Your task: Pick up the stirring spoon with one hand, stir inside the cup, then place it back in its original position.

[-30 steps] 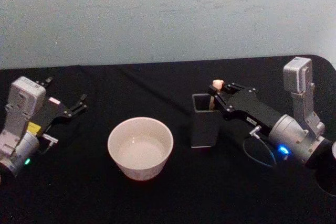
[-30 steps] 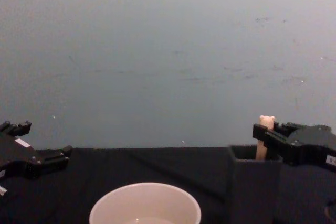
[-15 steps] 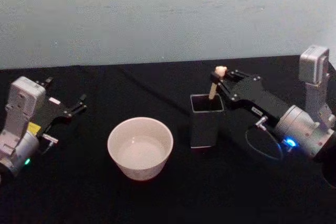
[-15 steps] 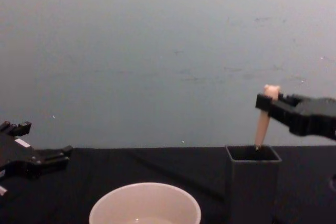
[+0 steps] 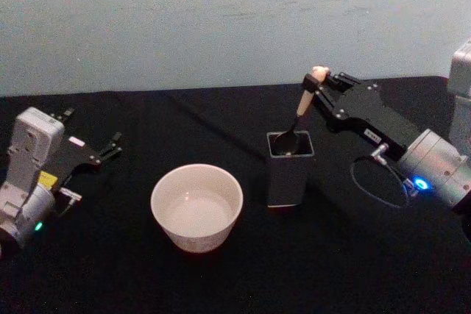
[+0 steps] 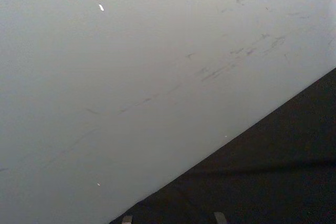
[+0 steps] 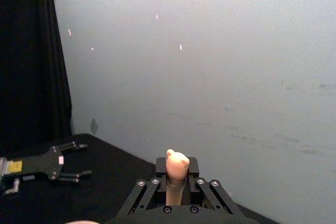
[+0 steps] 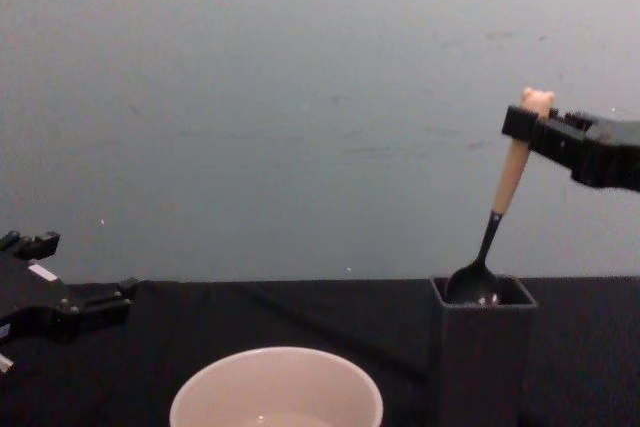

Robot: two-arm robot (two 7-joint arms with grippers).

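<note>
Cream handle pinched in my right gripper (image 5: 318,82): from the head view, the stirring spoon (image 5: 302,112) hangs tilted, bear head uppermost, its metal bowl at the mouth of the dark grey holder (image 5: 288,174) right of the bench's middle. The cup (image 5: 193,237) stands apart on the holder's left, nearer the front edge. My left gripper (image 5: 110,146) lies parked by the left edge, fingers spread, holding nothing.

Left wrist view: pale wall and a strip of the black bench (image 6: 294,182).

Right wrist view: the jaws are closed on the handle just under the bear head (image 7: 177,162), which pokes up between them.

Chest view: the spoon's bowl (image 8: 472,285) sits level with the holder's rim, not yet clear of it.

As I judge it, the step in hand is the lift-out. Done well, it goes straight up until the bowl is above the rim, and only then sideways to the cup, or the bowl may catch the near wall and tip the holder. Open cloth lies between holder and cup, and nothing stands in that path.
</note>
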